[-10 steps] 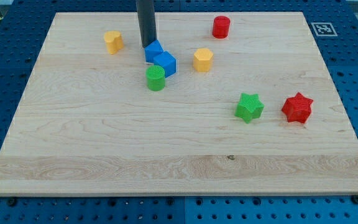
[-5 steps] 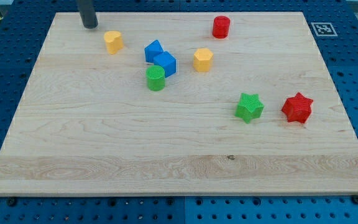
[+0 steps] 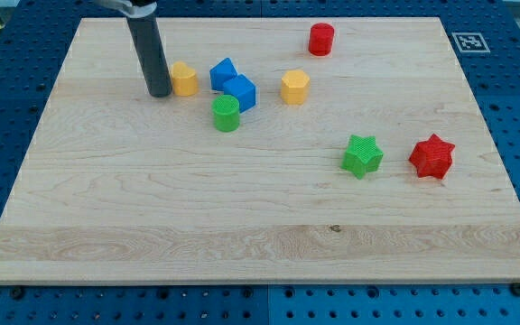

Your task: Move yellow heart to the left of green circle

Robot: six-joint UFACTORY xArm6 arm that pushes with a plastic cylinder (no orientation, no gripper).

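Right now you have my tip (image 3: 161,92) planted on the wooden board (image 3: 260,226) at the far left, pressed against the left side of the yellow heart (image 3: 184,78). No gripper is fitted on this arm, only the dark rod, so nothing opens or closes; the rod simply leans in from the far edge and touches the heart.

You can see the yellow heart sitting just left of the blue pair: a blue block (image 3: 224,72) of unclear shape, and a blue cube (image 3: 240,92) touching it on the near right. The heart is close to the first blue block, with a thin gap between them. The green circle (image 3: 227,114) stands just near of the blue cube, so the heart lies to its left and somewhat farther back.

Look right and you find a yellow hexagon (image 3: 295,87) beside the blue cube, apart from it. A red cylinder (image 3: 321,39) stands near the far edge. Well to the right, nearer to you, a green star (image 3: 362,155) and a red star (image 3: 432,156) sit side by side, not touching.
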